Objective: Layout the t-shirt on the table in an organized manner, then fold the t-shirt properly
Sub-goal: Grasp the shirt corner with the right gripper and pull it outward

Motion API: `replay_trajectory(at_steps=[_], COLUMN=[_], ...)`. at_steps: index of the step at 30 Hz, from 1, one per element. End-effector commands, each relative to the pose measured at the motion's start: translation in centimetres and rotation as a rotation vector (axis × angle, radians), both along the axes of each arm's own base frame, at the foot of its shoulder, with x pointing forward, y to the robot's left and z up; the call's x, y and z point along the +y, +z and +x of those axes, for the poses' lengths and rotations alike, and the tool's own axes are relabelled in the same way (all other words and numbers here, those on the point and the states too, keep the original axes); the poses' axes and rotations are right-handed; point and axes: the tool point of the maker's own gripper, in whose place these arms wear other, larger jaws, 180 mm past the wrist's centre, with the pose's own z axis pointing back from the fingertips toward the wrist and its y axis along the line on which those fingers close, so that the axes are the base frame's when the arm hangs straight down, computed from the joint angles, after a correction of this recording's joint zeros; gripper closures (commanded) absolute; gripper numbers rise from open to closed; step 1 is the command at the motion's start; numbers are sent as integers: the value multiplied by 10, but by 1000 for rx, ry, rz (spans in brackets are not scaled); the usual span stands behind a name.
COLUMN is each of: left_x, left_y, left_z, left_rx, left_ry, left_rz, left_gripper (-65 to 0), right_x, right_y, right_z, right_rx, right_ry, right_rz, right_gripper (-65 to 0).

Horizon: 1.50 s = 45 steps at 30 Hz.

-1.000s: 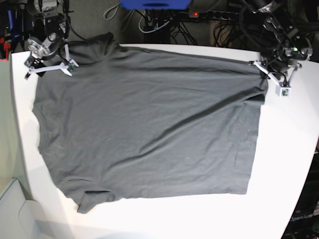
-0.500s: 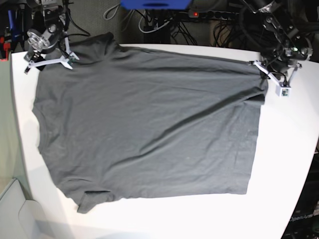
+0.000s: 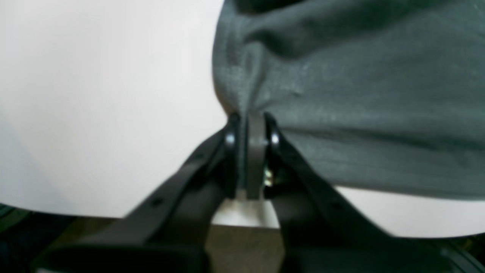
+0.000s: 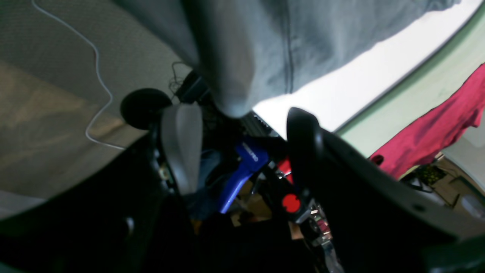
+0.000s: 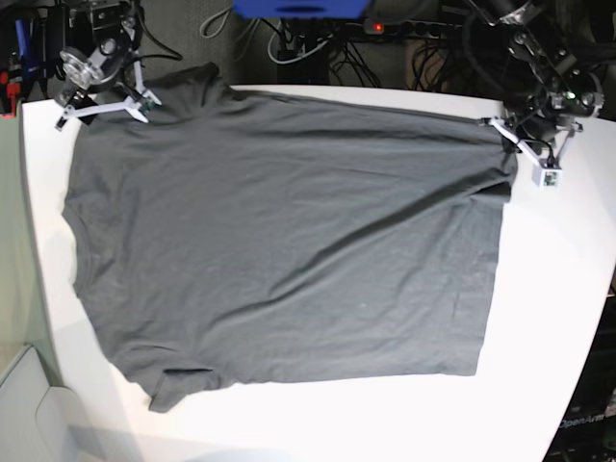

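Observation:
The dark grey t-shirt (image 5: 289, 231) lies spread over most of the white table (image 5: 558, 318), with a long crease running across its middle. My left gripper (image 5: 515, 144) is at the shirt's far right corner. In the left wrist view it (image 3: 251, 121) is shut on a pinched fold of the t-shirt (image 3: 360, 94). My right gripper (image 5: 104, 108) hovers at the far left corner beside the sleeve. In the right wrist view it (image 4: 242, 140) stands open, and the t-shirt (image 4: 246, 49) ends just beyond its fingertips with nothing gripped.
Cables and dark equipment (image 5: 404, 48) crowd the space past the table's far edge, with a blue object (image 5: 298, 8) there. A red cloth (image 4: 428, 132) hangs beyond the table in the right wrist view. A pale surface (image 5: 12, 250) borders the left edge.
My right gripper has moved back and slightly right, toward the table's far left corner beside the sleeve. The left gripper and the shirt have stayed put.

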Motion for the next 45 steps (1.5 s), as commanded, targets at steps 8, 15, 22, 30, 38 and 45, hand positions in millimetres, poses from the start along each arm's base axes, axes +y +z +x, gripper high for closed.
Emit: replay_trajectory(at_steps=[8, 15, 22, 30, 38, 45], left_x=[5, 5, 5, 6, 11, 16], left_y=[-2, -2, -2, -1, 14, 32], left_z=[-6, -6, -6, -6, 2, 4], left_rx=[41, 39, 41, 38, 2, 22], left_ry=[0, 0, 0, 1, 1, -6], left_rz=[23, 23, 23, 27, 59, 111], left_gripper=[-13, -13, -13, -13, -12, -12], right_x=[1, 1, 2, 1, 11, 10], right_y=[-7, -7, -8, -6, 17, 35], right_z=[7, 11, 11, 13, 39, 67], right_rx=[-3, -11, -11, -16, -107, -178], right_ry=[-20, -20, -19, -15, 36, 68], right_rz=[9, 12, 14, 11, 11, -13], right_gripper=[-362, -335, -85, 0, 0, 0])
